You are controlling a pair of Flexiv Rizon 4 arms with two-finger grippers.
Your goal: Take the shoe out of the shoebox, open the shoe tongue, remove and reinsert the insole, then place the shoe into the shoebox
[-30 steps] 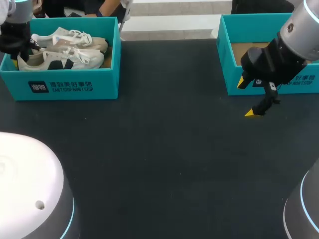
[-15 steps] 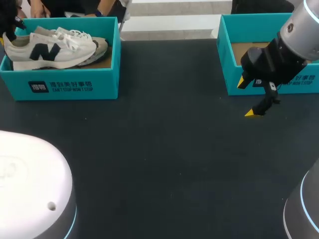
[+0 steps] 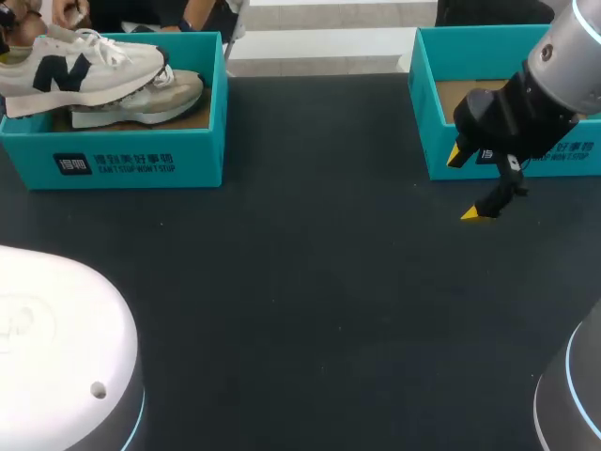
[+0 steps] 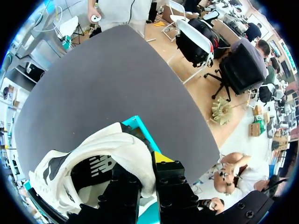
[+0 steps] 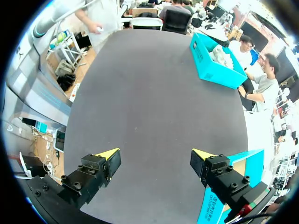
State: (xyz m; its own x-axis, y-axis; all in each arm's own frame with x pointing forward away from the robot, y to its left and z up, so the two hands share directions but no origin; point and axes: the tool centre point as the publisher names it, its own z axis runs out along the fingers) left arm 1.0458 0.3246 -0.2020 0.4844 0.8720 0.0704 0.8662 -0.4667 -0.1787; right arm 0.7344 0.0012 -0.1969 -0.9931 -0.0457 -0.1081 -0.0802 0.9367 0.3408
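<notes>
- Table (image 3: 300, 282): dark and matte; judging by the look, a rubber sole set down here should sit without sliding
- Left box (image 3: 202, 141): teal card, open-topped, at the table's far left. Its walls are thin and likely to flex or shift if the shoe drags on the rim
- Right box (image 3: 427, 113): the same kind, at the far right, well apart from the first
- Shoe (image 3: 89, 66): white with a dark side mark, held raised over the left box, its sole just above the second shoe (image 3: 164, 99) that lies inside
  - probably light, with a soft upper that gives under pressure, a springy sole and a firmer heel
  - loose laces could snag on the other shoe
  - the heel collar is the sound place to grip; the tongue is best taken by its top edge, and the thin, floppy insole at its heel end
- Right gripper (image 5: 155, 156): jaws spread wide, holding nothing, hanging over bare table in front of the right box
- Left gripper (image 4: 149, 177): clenched on the shoe's heel collar, one finger inside and one outside
</notes>
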